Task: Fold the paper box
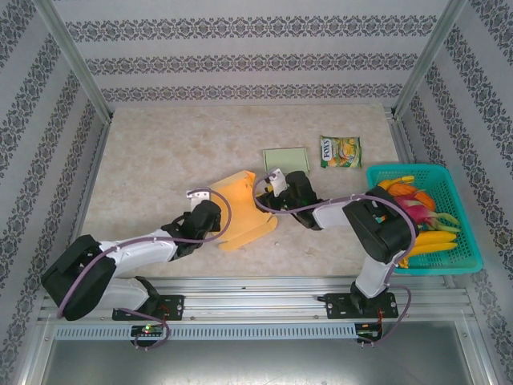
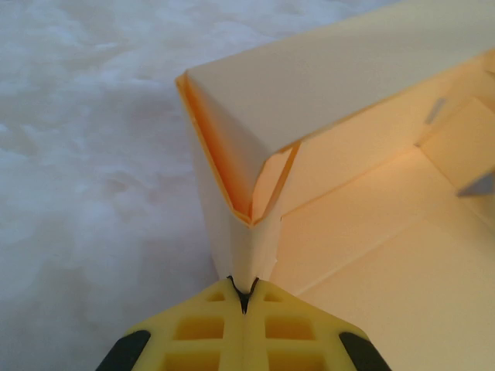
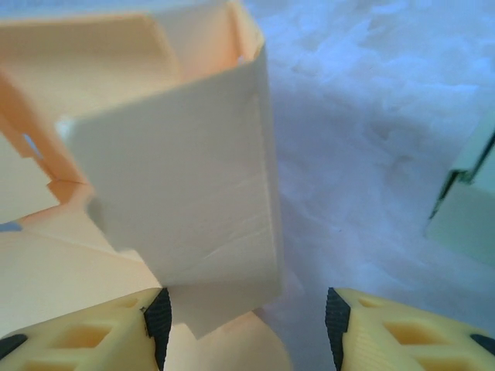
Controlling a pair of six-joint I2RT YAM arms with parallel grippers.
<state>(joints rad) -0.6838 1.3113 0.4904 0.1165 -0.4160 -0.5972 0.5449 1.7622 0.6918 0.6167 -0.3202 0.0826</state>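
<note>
Left tool [image 2: 244, 300] is clamped shut on the paper box [image 2: 348, 77], pinching a vertical corner fold at the box's near edge, with no gap between the pads. From the left wrist, one wall stands up with its top flap folded over. The open inside panels run off to the right.

Right tool [image 3: 244, 321] has its jaws apart and grips nothing. A pale raised flap [image 3: 178, 178] of the box stands between the fingers, close against the finger [image 3: 151, 321] on the left of the frame. I can't tell if it touches. The other finger [image 3: 352, 321] is clear of it, over bare counter [image 3: 371, 116].

From the top, the left tool [image 1: 223, 221] is at the box's left side and the right tool [image 1: 263, 204] at its right side. The paper box [image 1: 240, 192], orange-yellow and partly folded, sits mid-counter between them.

Beyond the box on the marbled counter [image 1: 160, 152] lies a flat pale green carton [image 1: 286, 160], with a snack packet [image 1: 341, 151] beside it on its right. A teal basket [image 1: 473, 245] of colourful items is at the right edge, well apart from the box.
</note>
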